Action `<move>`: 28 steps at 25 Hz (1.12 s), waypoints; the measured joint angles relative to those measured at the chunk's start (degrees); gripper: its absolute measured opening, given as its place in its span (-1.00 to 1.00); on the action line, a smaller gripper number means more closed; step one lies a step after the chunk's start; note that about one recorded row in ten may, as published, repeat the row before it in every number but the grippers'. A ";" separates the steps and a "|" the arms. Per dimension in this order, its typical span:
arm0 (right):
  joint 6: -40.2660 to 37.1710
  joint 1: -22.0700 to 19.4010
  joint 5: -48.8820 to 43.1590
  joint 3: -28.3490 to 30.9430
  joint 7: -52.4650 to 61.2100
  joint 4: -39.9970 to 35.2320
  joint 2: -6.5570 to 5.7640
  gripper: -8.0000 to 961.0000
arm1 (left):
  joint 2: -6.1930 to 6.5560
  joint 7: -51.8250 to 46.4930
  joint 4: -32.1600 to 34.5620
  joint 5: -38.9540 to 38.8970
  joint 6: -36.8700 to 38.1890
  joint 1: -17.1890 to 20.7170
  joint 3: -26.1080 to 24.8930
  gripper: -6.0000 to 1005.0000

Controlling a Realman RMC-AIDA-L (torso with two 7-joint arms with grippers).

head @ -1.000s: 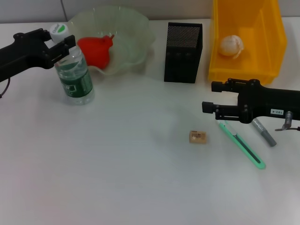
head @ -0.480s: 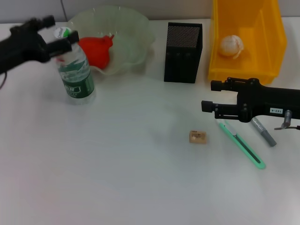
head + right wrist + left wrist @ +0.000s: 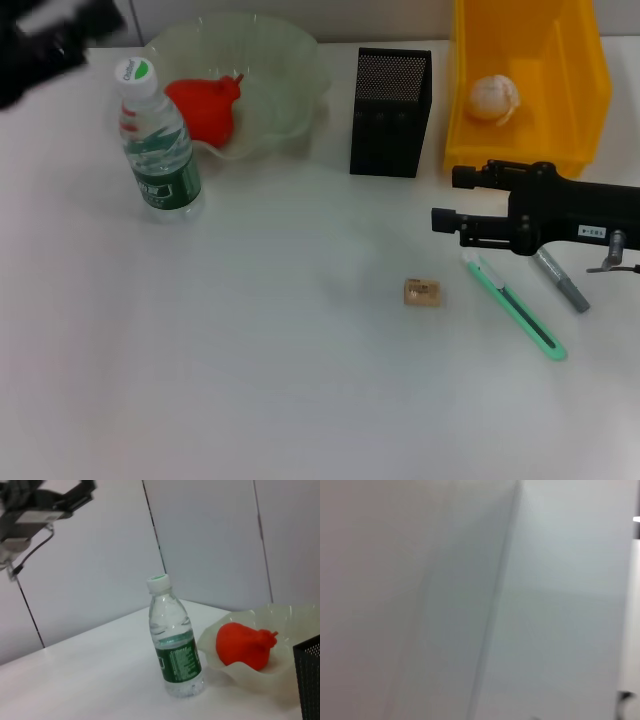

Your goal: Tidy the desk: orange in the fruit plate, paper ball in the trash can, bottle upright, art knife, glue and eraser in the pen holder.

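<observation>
The left end effector (image 3: 60,40) is up at the far corner of the surface (image 3: 250,380), beyond the bottle (image 3: 155,140) and well clear of it, and it is smeared by motion, but it is spread wide open. In the right wrist view it hangs high above the bottle with a cable dangling from it. Its own wrist camera shows only pale wall panels.

The bottle is the landmark here. It stands upright on the surface, white cap with a green patch on top, green label round its lower half, nothing touching it. Just beside it, on the side toward the back wall, sits the frilly translucent fruit plate (image 3: 290,80) with a red fruit-shaped piece (image 3: 205,108) lying inside. Further along from the bottle, past the plate, stands the black mesh pen holder (image 3: 390,98), and beyond that the yellow bin (image 3: 525,110) with a crumpled paper ball (image 3: 494,98) in it.

The right end effector (image 3: 447,200) is well away from the bottle, hovering in front of the yellow bin with its two black fingers spread and gripping nothing. Just beneath its fingertips begins the green art knife (image 3: 515,308), lying flat and slanting toward the front edge. A grey pen-like stick (image 3: 562,283) lies next to the knife, partly under the arm. The small tan eraser (image 3: 422,292) lies alone on the bottle's side of the knife.
</observation>
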 joint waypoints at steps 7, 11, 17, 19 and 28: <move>-2.94 0.66 0.72 0.07 4.96 -2.84 0.00 0.55 | -0.66 3.65 -1.60 5.06 0.72 -0.14 9.73 0.69; -4.84 1.88 0.66 -0.32 11.79 -5.65 -1.08 0.55 | -2.72 11.56 -4.63 10.70 -1.55 0.36 10.07 0.68; -7.29 3.33 -1.93 -0.61 19.87 -8.94 -2.69 0.55 | -5.05 16.14 -5.70 20.95 -9.96 0.55 10.16 0.68; -8.69 4.30 -4.61 -0.65 24.44 -11.11 -3.10 0.55 | -5.68 18.49 -6.81 24.12 -13.21 0.38 10.18 0.68; -14.21 10.32 -21.54 -14.63 62.40 -29.16 -2.79 0.55 | -5.78 25.17 -11.71 25.55 -15.26 1.08 9.92 0.68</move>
